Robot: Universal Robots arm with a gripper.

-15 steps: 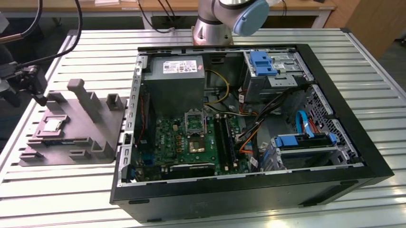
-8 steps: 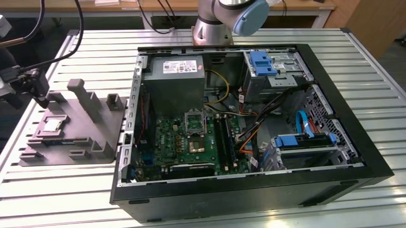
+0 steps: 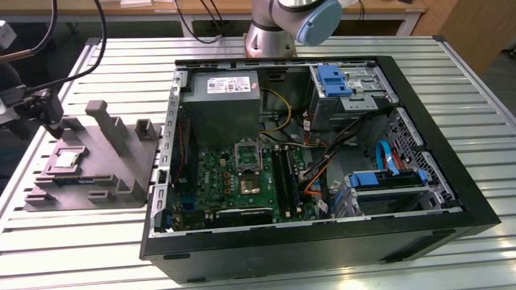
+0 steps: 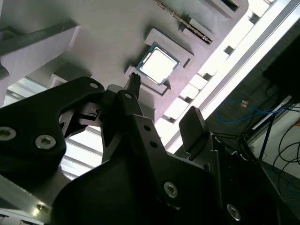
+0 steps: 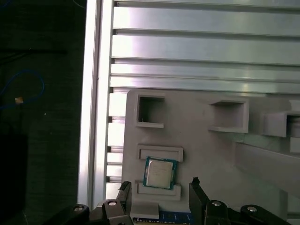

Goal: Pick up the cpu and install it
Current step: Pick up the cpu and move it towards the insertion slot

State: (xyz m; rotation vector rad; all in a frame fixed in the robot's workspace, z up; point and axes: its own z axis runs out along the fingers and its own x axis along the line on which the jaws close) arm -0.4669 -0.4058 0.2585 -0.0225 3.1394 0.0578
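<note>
The cpu (image 3: 66, 159), a small silvery square chip, lies flat in a recess of the grey plastic tray (image 3: 121, 175) at the exterior view's left. It shows in both wrist views (image 5: 160, 172) (image 4: 158, 64). My gripper (image 3: 57, 130) hangs a little above the tray, just beyond the cpu. Its fingers are open, with the tips either side of the chip in the first wrist view (image 5: 160, 183), and nothing between them (image 4: 161, 96). The motherboard socket (image 3: 248, 163) sits inside the open computer case (image 3: 403, 199).
Upright posts (image 3: 109, 124) rise from the tray beside the gripper. A memory stick (image 4: 185, 21) lies in another tray slot. The slatted metal table (image 3: 484, 121) carries the case, which holds a power supply (image 3: 222, 103), cables and blue drive bays (image 3: 387, 180). The arm's base (image 3: 282, 24) stands behind the case.
</note>
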